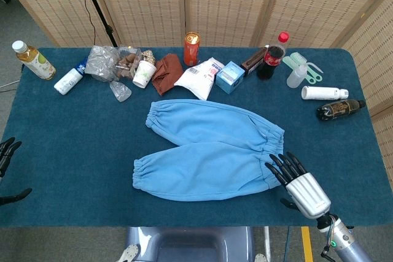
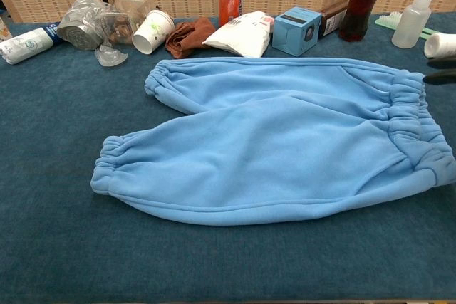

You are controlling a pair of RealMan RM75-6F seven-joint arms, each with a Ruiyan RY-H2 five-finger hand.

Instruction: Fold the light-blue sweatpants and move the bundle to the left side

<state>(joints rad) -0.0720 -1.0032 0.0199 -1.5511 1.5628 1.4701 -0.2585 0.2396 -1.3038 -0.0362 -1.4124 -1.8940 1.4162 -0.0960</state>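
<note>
A dark blue table [image 1: 73, 133] stands before woven folding screens [image 1: 227, 1]. The sweatpants [image 1: 212, 151] lie flat and unfolded at its middle. The right hand [image 1: 298, 182], fingers spread and empty, hovers at their waistband near the front edge; the left hand [image 1: 7, 157] barely shows at the left edge, its state unclear.

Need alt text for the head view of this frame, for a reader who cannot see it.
Light-blue sweatpants lie unfolded on a dark blue table, legs pointing left. The right hand, fingers spread and holding nothing, is at the waistband's near corner; the left hand shows only at the left edge. Bottles, a can, a cup and boxes line the far edge.
</note>
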